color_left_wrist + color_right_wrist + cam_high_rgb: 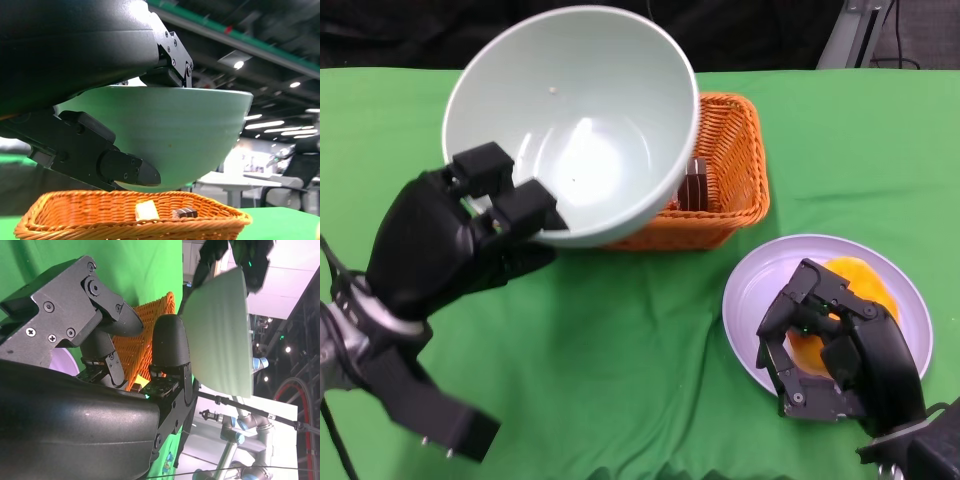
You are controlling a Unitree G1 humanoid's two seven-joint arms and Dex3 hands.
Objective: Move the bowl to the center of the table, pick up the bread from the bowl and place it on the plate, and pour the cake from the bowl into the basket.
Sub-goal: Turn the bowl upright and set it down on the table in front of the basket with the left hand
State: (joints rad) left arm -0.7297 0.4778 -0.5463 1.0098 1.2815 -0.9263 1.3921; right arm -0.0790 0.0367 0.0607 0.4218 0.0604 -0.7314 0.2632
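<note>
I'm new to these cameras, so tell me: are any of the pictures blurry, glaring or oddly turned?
Head view: sharp and evenly lit, soft highlights inside the bowl. Right wrist view: turned on its side, the right hand big and near, the room's lamps bright behind. Left wrist view: looks from low beside the basket, ceiling lights glaring, background soft.

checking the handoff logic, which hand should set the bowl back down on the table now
Left. The left hand already grips the bowl by its rim, tipped above the basket, and the bowl looks empty. The right hand rests over the bread on the plate, away from the bowl.
</note>
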